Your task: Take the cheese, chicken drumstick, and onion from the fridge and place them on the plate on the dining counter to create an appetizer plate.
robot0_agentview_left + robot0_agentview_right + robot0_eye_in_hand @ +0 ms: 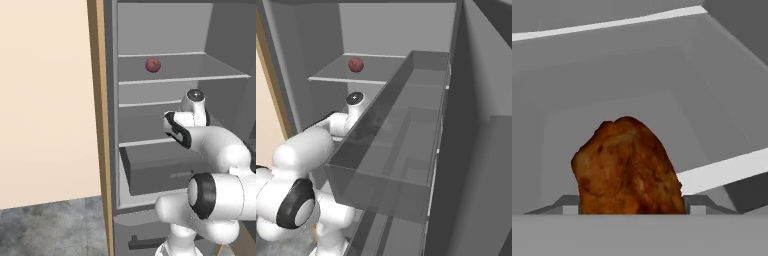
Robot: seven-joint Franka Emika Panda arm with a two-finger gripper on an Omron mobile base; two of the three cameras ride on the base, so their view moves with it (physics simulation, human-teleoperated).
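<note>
A dark brown chicken drumstick (pixel 627 165) stands close up in the hand view, its sides touching both fingertips (pixel 696 204). My gripper (pixel 632 206) is shut on it, just above a light grey shelf inside the fridge (pixel 170 80). In the left base view my arm reaches into the fridge at the middle shelf, and the wrist (pixel 194 102) hides the fingers. The reddish-purple onion (pixel 153 64) (pixel 356 64) rests alone on the shelf above, to the left of the wrist. The cheese, the plate and the dining counter are out of view.
The open fridge door's see-through bin (pixel 406 140) juts out close to the right of my arm. A grey drawer (pixel 160 170) lies below the hand, with a bar-handled drawer (pixel 145 243) lower down. A tan panel (pixel 100 125) and a cream wall (pixel 45 100) stand on the left.
</note>
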